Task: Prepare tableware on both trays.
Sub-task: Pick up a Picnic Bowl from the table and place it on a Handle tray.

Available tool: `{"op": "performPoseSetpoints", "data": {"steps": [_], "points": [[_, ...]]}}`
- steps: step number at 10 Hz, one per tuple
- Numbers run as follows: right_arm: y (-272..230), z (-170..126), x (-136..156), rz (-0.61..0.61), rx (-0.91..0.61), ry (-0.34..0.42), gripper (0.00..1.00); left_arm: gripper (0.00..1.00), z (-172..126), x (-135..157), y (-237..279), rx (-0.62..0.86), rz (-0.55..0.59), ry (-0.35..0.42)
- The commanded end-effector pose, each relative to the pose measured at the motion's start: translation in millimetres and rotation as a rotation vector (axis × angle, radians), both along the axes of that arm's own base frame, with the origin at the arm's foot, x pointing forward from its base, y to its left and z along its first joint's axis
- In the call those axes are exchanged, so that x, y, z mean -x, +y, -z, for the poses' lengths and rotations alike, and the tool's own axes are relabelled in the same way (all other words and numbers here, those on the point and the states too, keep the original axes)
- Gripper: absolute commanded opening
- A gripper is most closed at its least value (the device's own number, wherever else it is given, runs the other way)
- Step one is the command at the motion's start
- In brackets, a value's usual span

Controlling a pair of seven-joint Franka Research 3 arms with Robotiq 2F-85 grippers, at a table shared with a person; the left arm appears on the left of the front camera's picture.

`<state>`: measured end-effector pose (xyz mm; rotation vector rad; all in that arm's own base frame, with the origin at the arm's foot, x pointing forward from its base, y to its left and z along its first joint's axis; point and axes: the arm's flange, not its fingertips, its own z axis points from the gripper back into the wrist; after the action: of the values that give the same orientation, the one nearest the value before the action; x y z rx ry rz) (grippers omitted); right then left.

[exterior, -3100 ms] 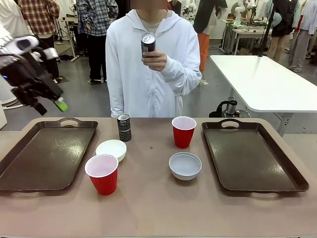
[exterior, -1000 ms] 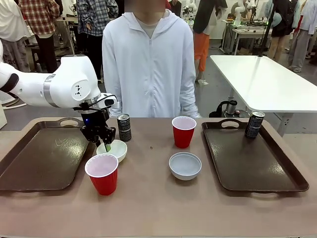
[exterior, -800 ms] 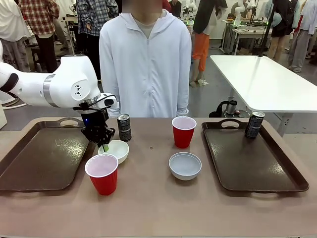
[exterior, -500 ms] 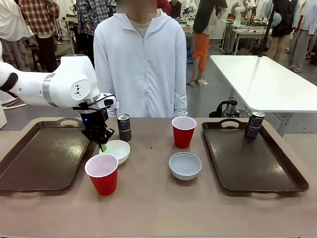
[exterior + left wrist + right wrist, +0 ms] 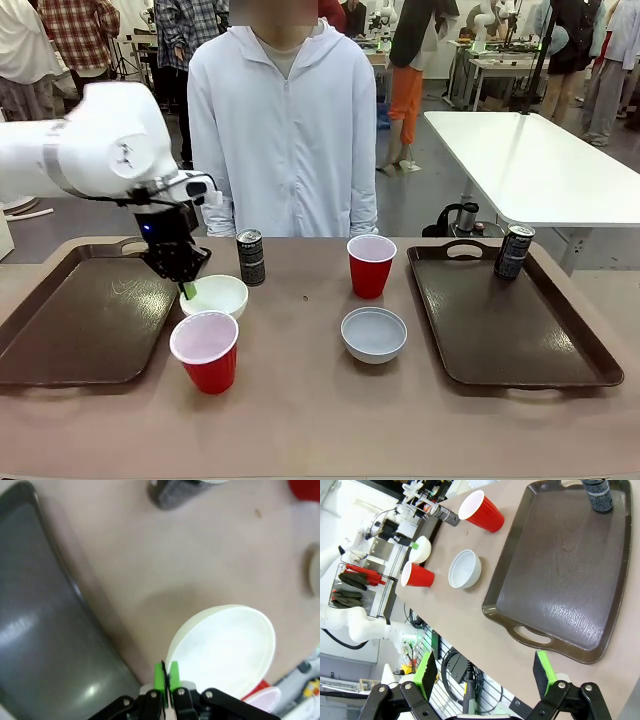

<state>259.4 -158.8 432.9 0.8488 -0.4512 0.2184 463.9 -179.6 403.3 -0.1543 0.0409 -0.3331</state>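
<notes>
The left claw pinches shut on the left rim of the round white plastic bowl, just beside the right edge of the left dark brown rectangular tray. The right claw gapes wide above the bench edge.

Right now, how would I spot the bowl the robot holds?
Find the dark tray on the robot's left. Beside its inner rim, behind a red cup, is the white bowl, pinched by the left fingers. The other bowl is grey-blue and untouched.
</notes>
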Motion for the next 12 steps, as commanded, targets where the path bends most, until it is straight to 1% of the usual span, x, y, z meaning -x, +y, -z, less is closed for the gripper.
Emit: {"op": "performPoseSetpoints", "data": {"steps": [1,3,4,5,9,12], "points": [[-1.0,0.0,-1.5,-0.004,-0.020,-0.018,1.00,0.00,-38.5,28.6,30.4,0.065,0.022,-0.004],[-1.0,0.0,-1.5,-0.004,-0.020,-0.018,1.00,0.00,-68.8,43.2,55.8,0.104,0.028,-0.037],[-1.0,0.0,-1.5,-0.004,-0.020,-0.018,1.00,0.00,-77.0,44.0,69.9,0.119,0.016,-0.052],[-1.0,0.0,-1.5,-0.004,-0.020,-0.018,1.00,0.00,-81.8,38.7,84.2,0.135,-0.007,-0.065],[-1.0,0.0,-1.5,-0.004,-0.020,-0.018,1.00,0.00,-95.3,28.6,158.2,0.139,-0.101,-0.077],[-1.0,0.0,-1.5,-0.004,-0.020,-0.018,1.00,0.00,-89.0,22.1,194.8,0.089,-0.140,-0.083]]}}
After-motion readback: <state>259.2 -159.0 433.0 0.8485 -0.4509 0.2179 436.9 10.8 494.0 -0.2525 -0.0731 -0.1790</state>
